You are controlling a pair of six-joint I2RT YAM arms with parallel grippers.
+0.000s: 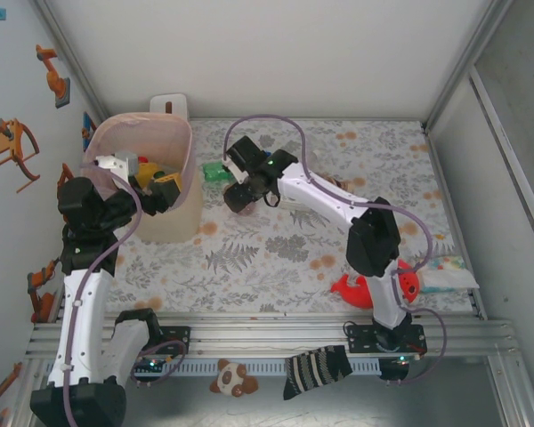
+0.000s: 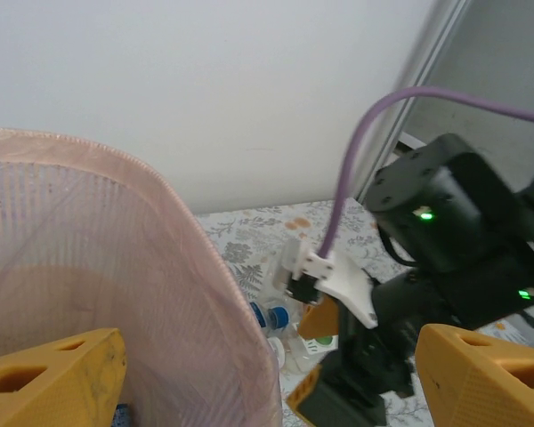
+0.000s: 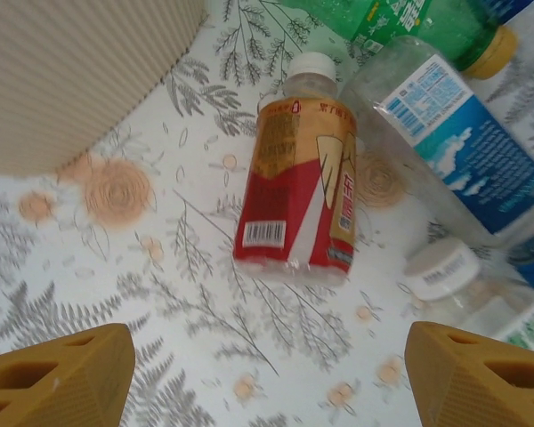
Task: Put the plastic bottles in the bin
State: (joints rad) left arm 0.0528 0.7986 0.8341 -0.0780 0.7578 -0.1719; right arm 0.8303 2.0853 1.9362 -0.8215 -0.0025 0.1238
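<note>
- red-and-orange labelled bottle (image 3: 298,178) with a white cap, flat on its side on the floral table (image 3: 160,267); barcode facing up, red characters along the label's top edge, can't read them
- right beside it, a clear bottle (image 3: 454,142) with a blue-and-white label, print too blurry to make out; green bottle (image 3: 400,22) with a yellowish cap just past that
- all lying just right of the pink bin (image 1: 185,169), over at the table's far left
- right gripper (image 3: 267,365): spread wide above that first bottle, gripping nothing, touching nothing
- left gripper (image 2: 267,387): wide open too, empty, hanging at the bin's rim
</note>
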